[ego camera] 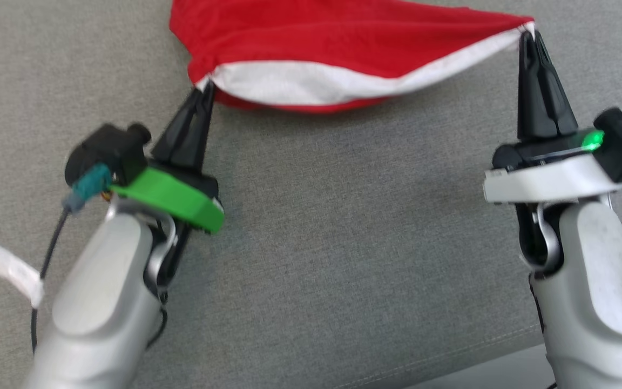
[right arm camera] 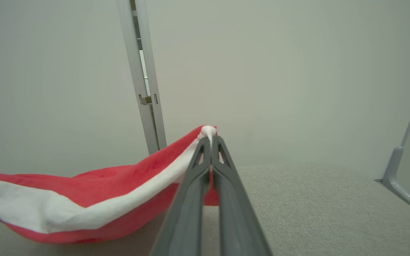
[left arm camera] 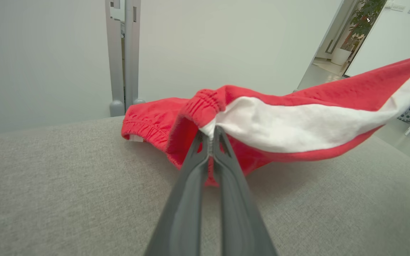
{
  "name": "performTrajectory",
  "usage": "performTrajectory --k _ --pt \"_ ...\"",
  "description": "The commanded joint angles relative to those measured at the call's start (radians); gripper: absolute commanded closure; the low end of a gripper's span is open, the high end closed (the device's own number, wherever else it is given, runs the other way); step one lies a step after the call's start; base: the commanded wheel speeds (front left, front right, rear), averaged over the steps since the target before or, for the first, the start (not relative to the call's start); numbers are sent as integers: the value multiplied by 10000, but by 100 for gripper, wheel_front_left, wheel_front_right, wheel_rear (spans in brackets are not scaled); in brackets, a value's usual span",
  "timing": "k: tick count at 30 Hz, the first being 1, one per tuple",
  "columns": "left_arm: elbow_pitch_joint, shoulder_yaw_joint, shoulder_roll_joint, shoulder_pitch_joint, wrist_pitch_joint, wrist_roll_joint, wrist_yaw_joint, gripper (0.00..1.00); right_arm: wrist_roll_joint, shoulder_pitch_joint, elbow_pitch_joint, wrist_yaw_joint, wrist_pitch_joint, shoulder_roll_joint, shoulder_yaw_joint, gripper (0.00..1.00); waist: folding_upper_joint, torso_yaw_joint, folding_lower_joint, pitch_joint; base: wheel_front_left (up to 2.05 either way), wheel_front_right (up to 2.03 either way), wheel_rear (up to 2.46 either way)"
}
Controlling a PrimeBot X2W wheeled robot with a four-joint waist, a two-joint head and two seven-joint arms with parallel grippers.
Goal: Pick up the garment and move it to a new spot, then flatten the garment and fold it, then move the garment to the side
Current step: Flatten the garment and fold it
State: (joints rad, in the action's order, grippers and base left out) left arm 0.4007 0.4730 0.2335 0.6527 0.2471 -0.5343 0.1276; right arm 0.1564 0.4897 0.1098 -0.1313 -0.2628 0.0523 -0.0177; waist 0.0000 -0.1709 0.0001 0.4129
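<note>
The garment (ego camera: 343, 38) is red with a broad white band along its near edge. It is stretched between my two grippers above the grey fabric surface (ego camera: 343, 227) and sags in the middle. My left gripper (ego camera: 207, 86) is shut on its left corner by the elastic hem, seen close in the left wrist view (left arm camera: 211, 133). My right gripper (ego camera: 527, 33) is shut on the right corner, its tips pinching the white band (right arm camera: 210, 137). The garment's far part passes the top edge of the head view.
A grey upright post (left arm camera: 123, 57) stands behind the surface against a pale wall. A metal bracket (right arm camera: 400, 181) sits at the surface's far right edge. A white strap (ego camera: 3, 267) lies at the left. An open doorway with a potted plant (left arm camera: 363, 16) shows in the left wrist view.
</note>
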Motion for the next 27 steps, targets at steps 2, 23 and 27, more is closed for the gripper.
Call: performTrajectory --k 2,23,27 --pt "-742 -83 97 -980 109 -44 -154 100 82 -758 -497 12 -28 9 71 100 0 100 -1 -855 0 0 0" --pt "-5980 88 256 -7213 -337 -560 -2009 100 139 -5942 -3696 12 -27 -18 843 100 0 344 -1 -2602 0 0 0" --pt "-5452 304 6 -6956 -392 -677 -1868 100 267 -5500 -2546 12 -29 -10 1016 100 0 474 -1 -2393 0 0 0"
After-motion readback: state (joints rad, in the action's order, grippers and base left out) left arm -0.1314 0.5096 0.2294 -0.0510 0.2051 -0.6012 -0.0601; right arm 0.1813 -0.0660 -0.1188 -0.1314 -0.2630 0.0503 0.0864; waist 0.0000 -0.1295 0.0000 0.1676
